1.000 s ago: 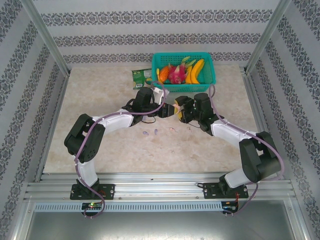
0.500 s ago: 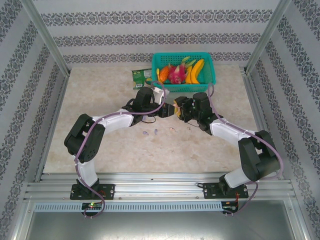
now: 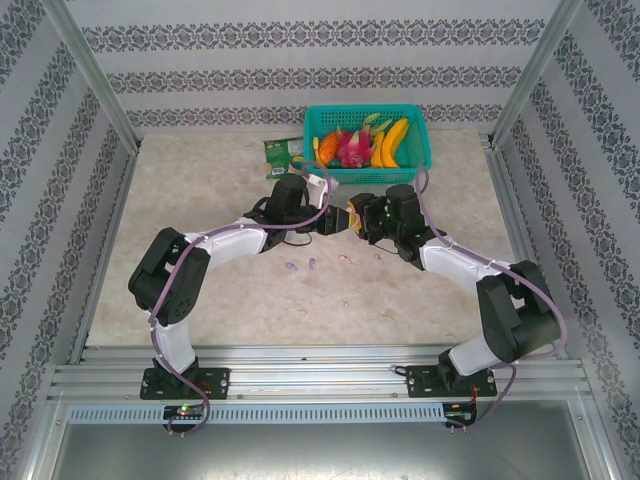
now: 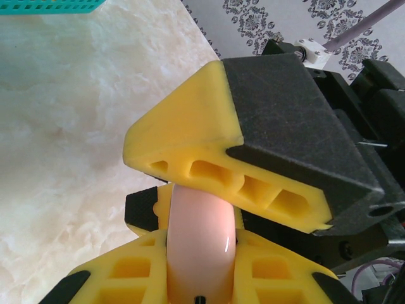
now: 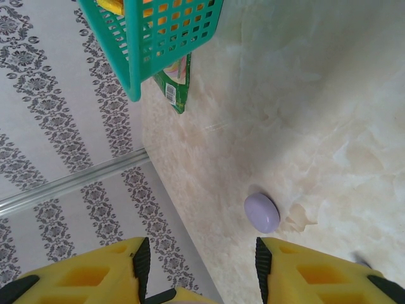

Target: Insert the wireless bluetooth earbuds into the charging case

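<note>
Top view high at near edge, looking down on table [image 3: 200, 200]. Wrist views close, tilted; all three share basket [image 3: 400, 172].

- Against the picture of one second ago, the right hand [image 3: 352, 216] has shifted a little away from the arm bases, toward the teal basket [image 3: 420, 150].
- The wrist section behind that hand has moved with it, up and slightly left in the overhead view, and now lies nearer the basket's near rim.
- The right hand now sits closer against the left hand [image 3: 336, 222], which grips the pink case [image 4: 199, 234]; the gap between the two hands has narrowed.
- Most of this shift fell within the first half second; since then the displacement is barely perceptible.
</note>
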Available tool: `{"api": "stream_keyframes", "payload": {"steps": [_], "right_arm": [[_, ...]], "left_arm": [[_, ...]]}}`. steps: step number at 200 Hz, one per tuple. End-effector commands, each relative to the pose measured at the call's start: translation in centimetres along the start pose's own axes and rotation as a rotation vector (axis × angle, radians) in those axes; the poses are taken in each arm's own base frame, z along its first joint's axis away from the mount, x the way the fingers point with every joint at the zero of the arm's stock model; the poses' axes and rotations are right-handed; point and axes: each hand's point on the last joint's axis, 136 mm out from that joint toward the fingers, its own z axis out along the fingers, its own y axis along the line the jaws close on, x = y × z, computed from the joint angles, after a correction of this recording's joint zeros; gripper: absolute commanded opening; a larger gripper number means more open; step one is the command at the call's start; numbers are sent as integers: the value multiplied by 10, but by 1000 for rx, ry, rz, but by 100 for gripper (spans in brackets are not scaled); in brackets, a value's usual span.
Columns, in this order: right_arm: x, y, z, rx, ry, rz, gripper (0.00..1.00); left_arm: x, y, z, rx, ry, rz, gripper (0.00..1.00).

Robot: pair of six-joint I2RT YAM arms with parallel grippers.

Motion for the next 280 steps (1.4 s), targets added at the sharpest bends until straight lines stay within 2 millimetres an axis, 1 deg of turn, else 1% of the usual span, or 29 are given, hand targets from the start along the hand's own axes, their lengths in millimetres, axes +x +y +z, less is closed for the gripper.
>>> {"api": "stream_keyframes", "payload": {"steps": [1,23,46,74,97,107,125,141,155,164,185,202,226,245,263,280], "right_arm": [[1,15,2,-42,-6,-3,44],[0,13,2,-38,-8,-2,44],[0,12,1,-36,-10,0,44],[-2,11,0,-34,-15,2,43],[-2,10,0,-33,-15,2,44],[-3,9,0,-30,-16,3,44],[-5,5,-1,-19,-22,6,44],[-12,0,-6,10,-44,-20,45],[-23,-7,-15,53,-76,-51,47],[-26,-10,-21,77,-85,-76,48],[-34,-21,-34,134,-110,-150,50],[-38,-35,-46,179,-129,-207,52],[-36,-44,-56,210,-130,-287,56],[-27,-50,-60,255,-97,-374,59],[-12,-55,-64,302,-48,-471,63],[3,-64,-67,348,5,-552,66]], "left_arm": [[-10,-19,-2,18,-22,59,21],[-12,-19,-3,14,-29,63,26],[-14,-19,-5,12,-35,66,33],[-14,-20,-6,10,-40,68,37],[-15,-20,-7,9,-41,67,37],[-15,-19,-7,9,-41,66,33],[-16,-18,-7,4,-50,56,33],[-23,-18,-14,-2,-88,44,32],[-31,-18,-22,-23,-118,46,32],[-35,-18,-28,-33,-133,50,33],[-38,-16,-42,-66,-162,44,36],[-36,-8,-53,-107,-187,29,41],[-33,5,-70,-163,-230,-7,50],[-30,15,-80,-198,-249,-35,58],[-27,22,-88,-233,-257,-57,68],[-24,27,-93,-257,-259,-74,78]]}}
